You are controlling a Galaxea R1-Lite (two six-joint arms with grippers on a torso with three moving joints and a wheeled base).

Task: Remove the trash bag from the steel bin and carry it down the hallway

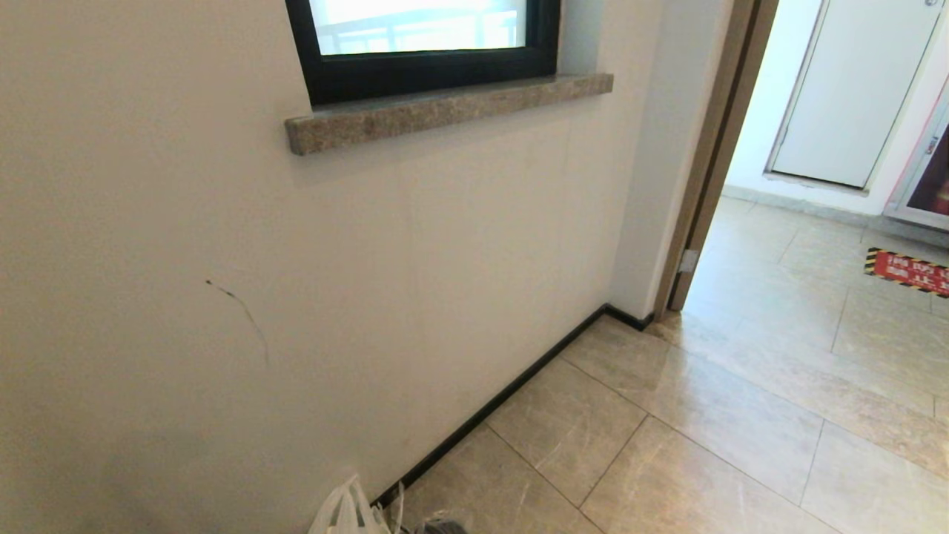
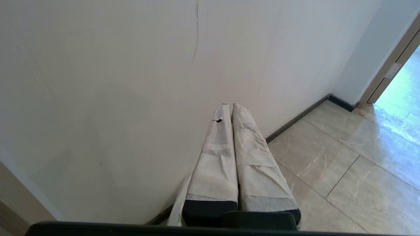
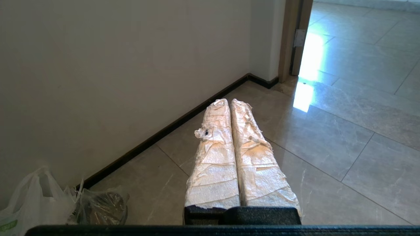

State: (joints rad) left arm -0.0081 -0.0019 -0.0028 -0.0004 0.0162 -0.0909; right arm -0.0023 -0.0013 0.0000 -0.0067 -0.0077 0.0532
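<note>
Status, near to far:

- Left claw [image 2: 228, 105]: taped fingers are pressed together, nothing is seen between them. A strip of white plastic is seen just beside and below one finger; it is judged to be lying underneath, not gripped.
- Right claw [image 3: 228, 101]: closed the same way, nothing is held. It is pointed out over the floor tiles [image 3: 328, 147].
- White bag with green print [image 3: 32, 200]: it is slumped on the floor against the wall, loop handle up. Its top is also caught at the lower edge of the head view [image 1: 345, 512]. It is not counted as the target.
- Trash bag [image 3: 101, 205]: judged to be the thin see-through bag touching the white one, by the black skirting [image 3: 164, 131]. It is bunched round something dark and round. Whether that is the steel bin under it cannot be told; no bin is clearly made out.
- Hallway [image 1: 704, 445]: glossy tiles are run along the cream wall [image 1: 148, 222], under the stone sill [image 1: 445, 111], to an open doorway [image 1: 815, 222].

Progress, as a judgement: nothing is gripped, so neither part is shown as under way. Left to do: the bag is to be gripped by its handles, lifted out, then carried along the tiles toward the doorway.
</note>
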